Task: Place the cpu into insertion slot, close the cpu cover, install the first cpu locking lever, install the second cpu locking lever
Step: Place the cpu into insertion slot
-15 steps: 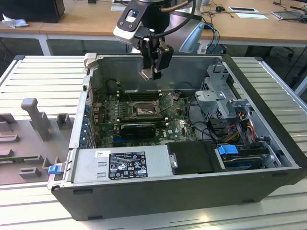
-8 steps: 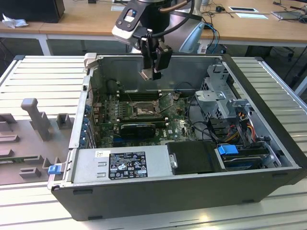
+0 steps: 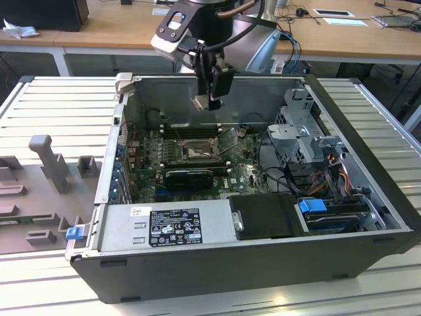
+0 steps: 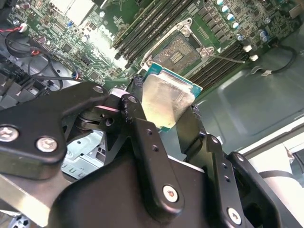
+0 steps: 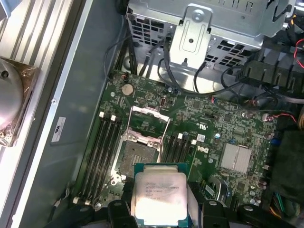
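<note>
the arm (image 3: 197, 26) reaches down from twelve o'clock in the exterior view, wrist bent so the gripper (image 3: 212, 99) points down into the open computer case (image 3: 263, 263), level with its top rim and well above the motherboard (image 3: 243, 174). straight under it, at six o'clock, lies the insertion slot (image 3: 195, 153), with nothing but open air between the two. around the slot it gets crowded: memory slots (image 3: 187, 131) just at twelve o'clock, a black card (image 3: 187, 176) close at six, the metal drive cage (image 3: 296, 128) and its cables off at three, the power supply (image 3: 168, 227) along the near edge at six. the case wall stands close behind the gripper. in the first wrist view the cpu cover (image 5: 149, 124) is tipped up on the slot's edge nearest the drive cage, so the brownish contact field is bare. the black fingers (image 4: 142, 137) are closed in on the cpu (image 4: 166, 102), pinching it by two opposite edges, silvery top showing, its green border visible at the free end. the chip is tilted in the second wrist view and hangs apart from the slot.
</note>
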